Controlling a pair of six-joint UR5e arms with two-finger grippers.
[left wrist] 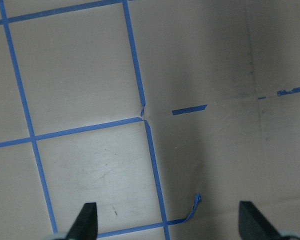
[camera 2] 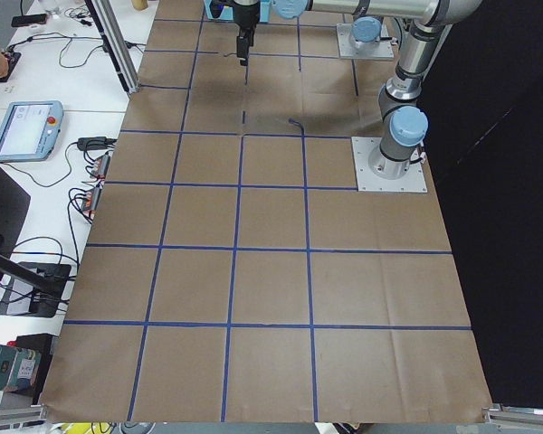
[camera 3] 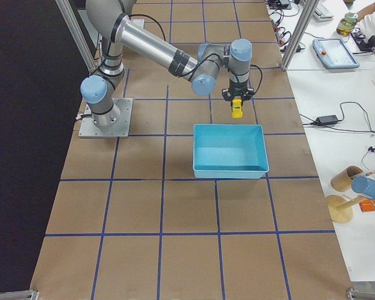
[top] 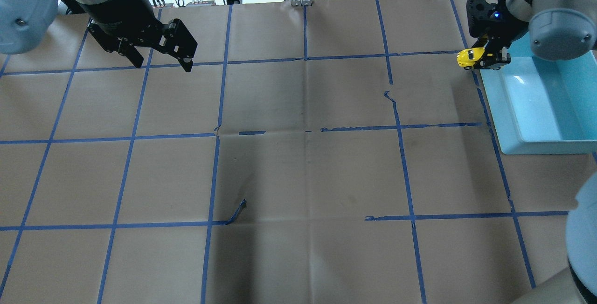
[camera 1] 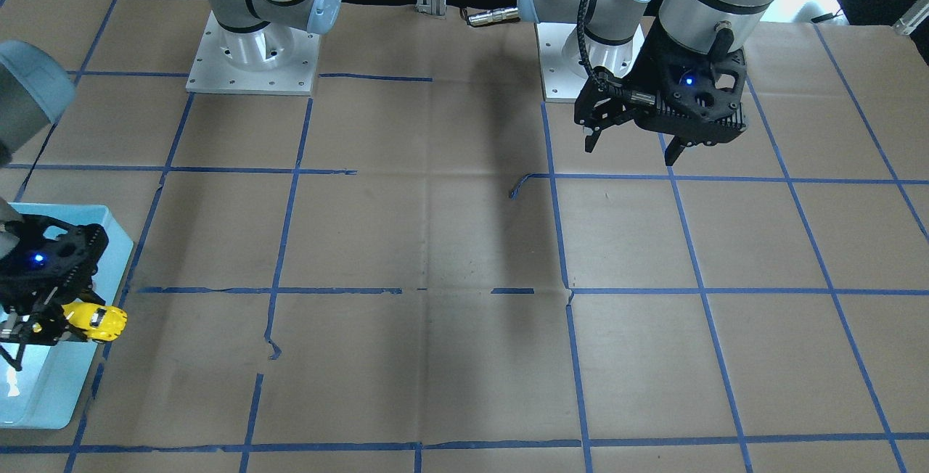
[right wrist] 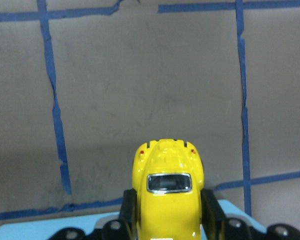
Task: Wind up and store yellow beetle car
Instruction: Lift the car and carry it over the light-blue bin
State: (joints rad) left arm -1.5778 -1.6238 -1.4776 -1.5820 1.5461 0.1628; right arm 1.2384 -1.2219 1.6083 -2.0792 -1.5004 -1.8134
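The right gripper [top: 488,59] is clamped on the yellow beetle car [top: 469,57], holding it at the far-left corner of the blue tray [top: 536,146] — one end jutting past the rim. Well apart, the left gripper [top: 163,66] hangs above the table [top: 298,178], fingers spread wide

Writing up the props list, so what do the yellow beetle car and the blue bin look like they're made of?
The yellow beetle car: glossy painted body, likely die-cast metal or hard plastic, judging by its sharp highlights and chrome-looking window trim. The blue bin: smooth, probably moulded plastic, going by its uniform colour and soft sheen.
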